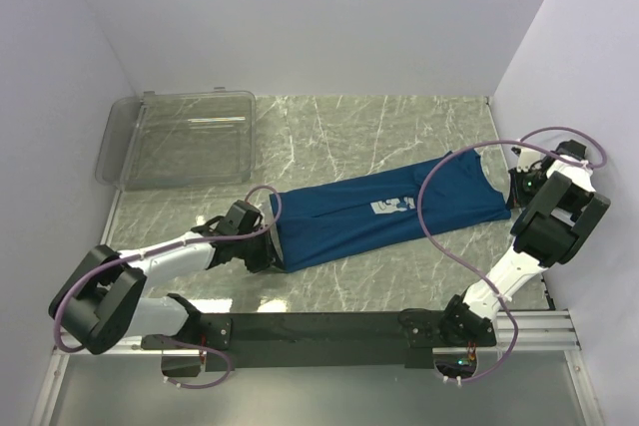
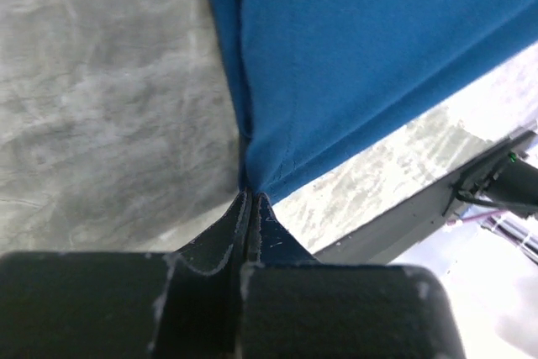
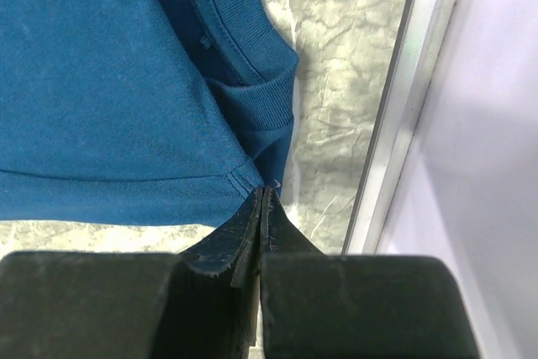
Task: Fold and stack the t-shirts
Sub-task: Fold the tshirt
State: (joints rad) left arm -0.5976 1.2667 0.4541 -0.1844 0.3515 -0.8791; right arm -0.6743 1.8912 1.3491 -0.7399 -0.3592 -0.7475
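A dark blue t-shirt [image 1: 349,221] lies on the marble table as a long, narrow band folded lengthwise, with its pale print [image 1: 392,206] facing up. My left gripper [image 1: 270,246] is at the shirt's left end, shut on the hem, and the cloth [image 2: 353,48] gathers into the closed tips [image 2: 250,193]. At the right end my right gripper [image 1: 516,190] is shut on the shoulder seam beside the ribbed collar [image 3: 252,65]. In the right wrist view the fabric [image 3: 101,81] runs into that gripper's closed tips [image 3: 265,189]. The shirt is stretched between the two grippers.
A clear plastic bin [image 1: 180,137] stands at the back left. The black mounting rail [image 1: 329,326] runs along the near edge. A metal table edge [image 3: 395,124] and the right wall [image 3: 496,166] are close beside my right gripper.
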